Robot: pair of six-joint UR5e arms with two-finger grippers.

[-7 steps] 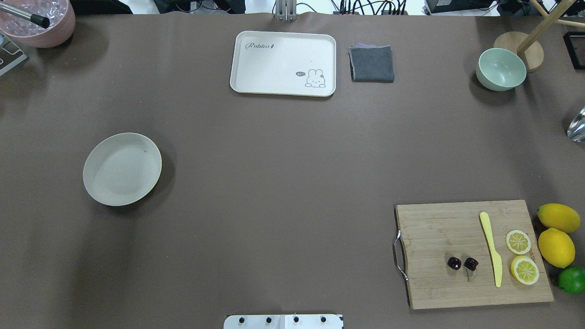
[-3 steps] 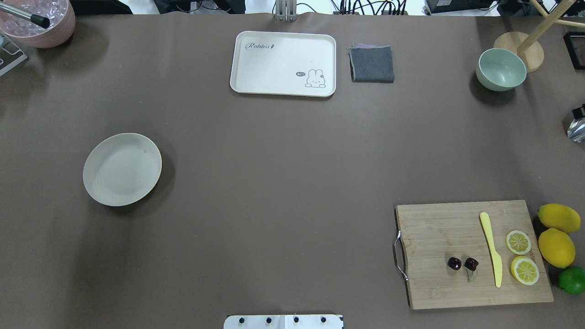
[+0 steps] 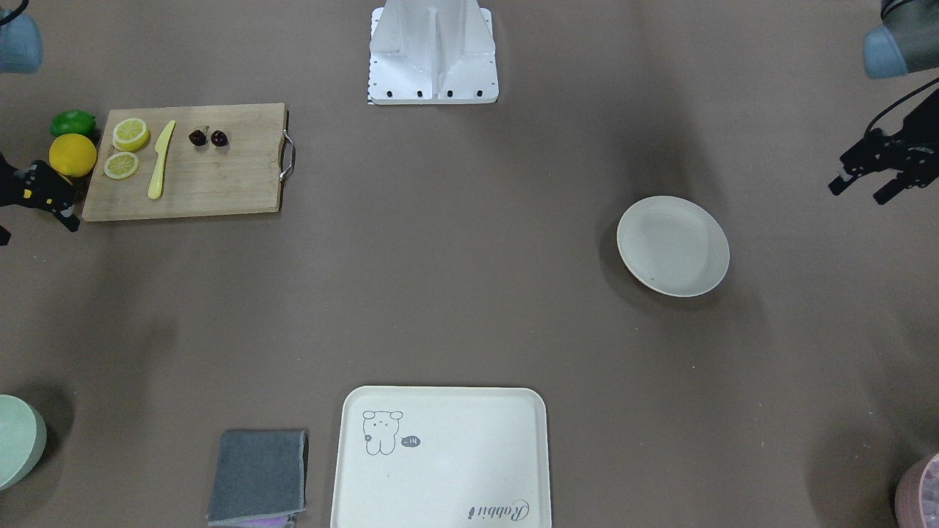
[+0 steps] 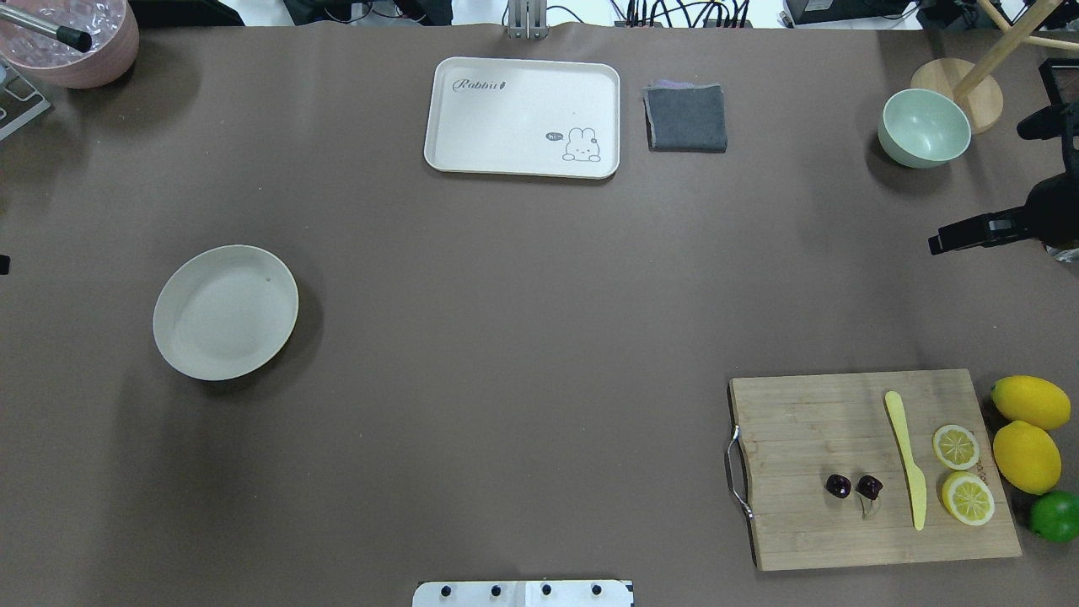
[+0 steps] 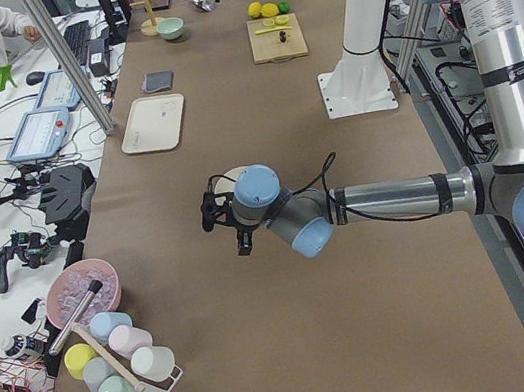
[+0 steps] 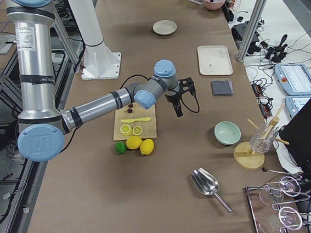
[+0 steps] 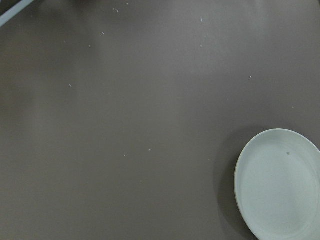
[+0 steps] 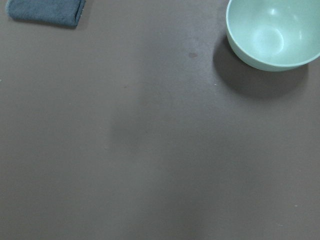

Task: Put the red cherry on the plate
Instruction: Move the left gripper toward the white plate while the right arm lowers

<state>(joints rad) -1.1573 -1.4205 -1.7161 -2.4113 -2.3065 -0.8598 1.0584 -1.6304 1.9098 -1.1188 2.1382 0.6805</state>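
The red cherry (image 4: 853, 486), two tiny dark fruits, lies on the wooden cutting board (image 4: 809, 523) at the near right, also as the cherry (image 3: 208, 137) in the front view. The off-white plate (image 4: 225, 312) sits bare at mid-left, and the left wrist view catches the plate (image 7: 280, 185) at its lower right. My right gripper (image 4: 978, 190) hovers open at the right edge, beyond the board and near the green bowl. My left gripper (image 3: 858, 189) hangs open, out past the plate's left side. Neither holds anything.
On the board lie a yellow knife (image 4: 906, 459) and two lemon halves (image 4: 961, 472); lemons (image 4: 1027, 434) and a lime (image 4: 1054, 516) sit beside it. At the back are a cream tray (image 4: 523, 116), a grey cloth (image 4: 686, 118), a green bowl (image 4: 923, 126) and a wooden stand (image 4: 961, 88).
My right gripper has come into the overhead view from the right edge. A sliver of the left arm now shows at the left edge. Cherry and plate have not moved.
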